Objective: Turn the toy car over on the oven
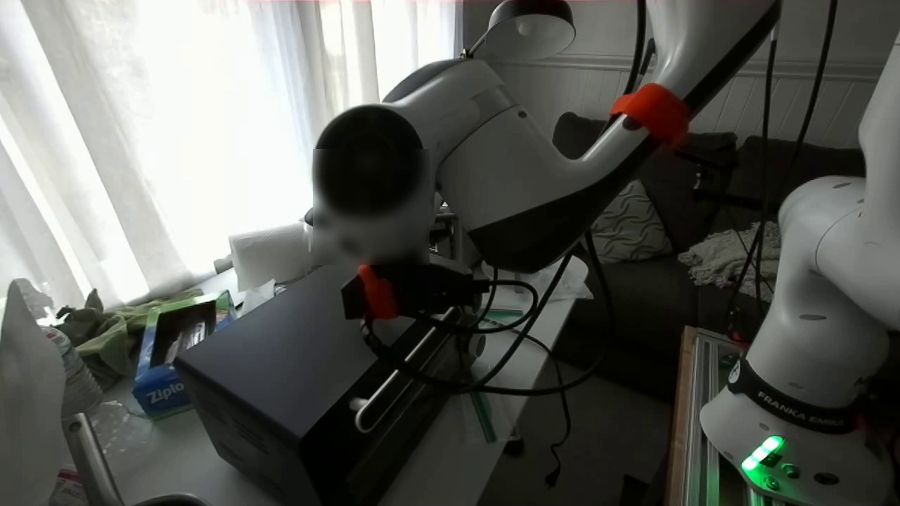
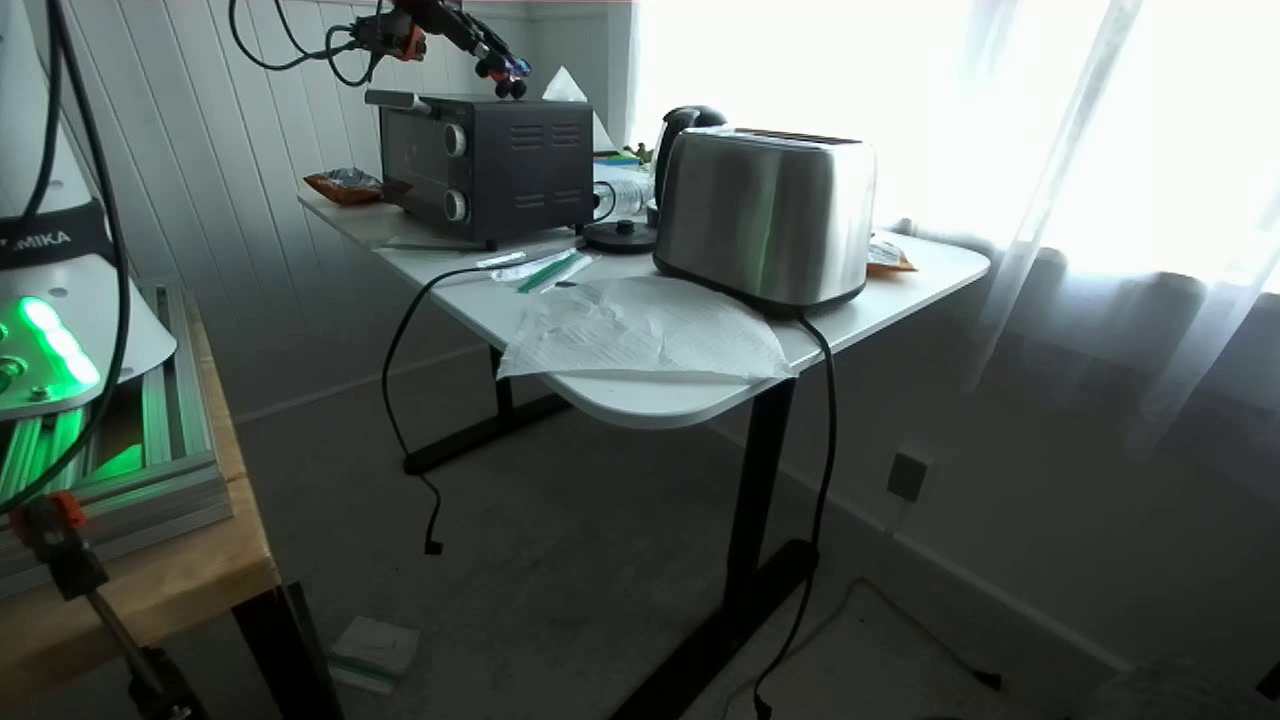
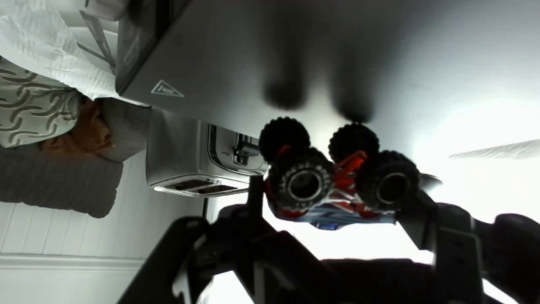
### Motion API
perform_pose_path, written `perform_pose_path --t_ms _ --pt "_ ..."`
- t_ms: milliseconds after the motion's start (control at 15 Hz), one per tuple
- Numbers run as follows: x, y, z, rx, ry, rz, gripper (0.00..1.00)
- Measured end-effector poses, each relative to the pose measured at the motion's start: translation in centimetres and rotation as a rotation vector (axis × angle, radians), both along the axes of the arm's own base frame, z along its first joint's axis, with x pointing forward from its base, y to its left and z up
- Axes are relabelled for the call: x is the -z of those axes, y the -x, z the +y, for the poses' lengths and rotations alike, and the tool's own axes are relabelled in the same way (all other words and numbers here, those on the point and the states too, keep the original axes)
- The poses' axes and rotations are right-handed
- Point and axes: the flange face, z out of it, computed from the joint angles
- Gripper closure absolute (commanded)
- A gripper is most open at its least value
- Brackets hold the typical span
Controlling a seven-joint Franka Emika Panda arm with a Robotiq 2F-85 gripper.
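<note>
Red and black, the toy car [image 3: 345, 181] is sitting in the claw [image 3: 336, 202] over the oven [image 1: 267, 351], inward of the top's edge nearest the toaster [image 3: 177, 143]. Its wheels [image 3: 304, 185] are pointing at the oven top; whether they are touching it I cannot tell. The fingers [image 3: 255, 192] are standing well apart, pinching the toy by its two ends. It is probably going to be handling as light and stiff, the knobbly wheels rolling if pressed; I would be taking hold at the rigid ends, clear of them, and expecting some sliding on that smooth-looking top. Pale lettering is running round one wheel, too small for reading. A triangular warning label [image 3: 167, 88] is marking a front corner of the oven top. In an exterior view a blue box [image 1: 165, 386] is standing along the oven's back edge, showing "Ziplo", and the arm's base [image 1: 794, 404] is wearing "FRANKA EMIKA".
</note>
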Motion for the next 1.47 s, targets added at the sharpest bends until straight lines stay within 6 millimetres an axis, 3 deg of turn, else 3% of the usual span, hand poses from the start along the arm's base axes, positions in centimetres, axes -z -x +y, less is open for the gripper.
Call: perform_pose_path --t_ms 67,133,267,600,867,1133,1467 --pt "0.0 0.0 0.0 0.000 0.000 0.000 0.32" --pt "0.0 0.0 0.0 0.000 0.000 0.000 0.13" --pt "0.0 0.0 0.0 0.000 0.000 0.000 0.00" --pt "0.1 0.0 0.1 -0.001 -0.003 0.003 0.00" --pt "-1.1 -0.6 0.6 -0.027 -0.051 0.013 0.00" --pt "-4.5 -1.6 0.2 -0.067 -0.180 0.061 0.00" --pt "-9.9 -2.2 -2.5 -0.025 -0.344 0.128 0.00"
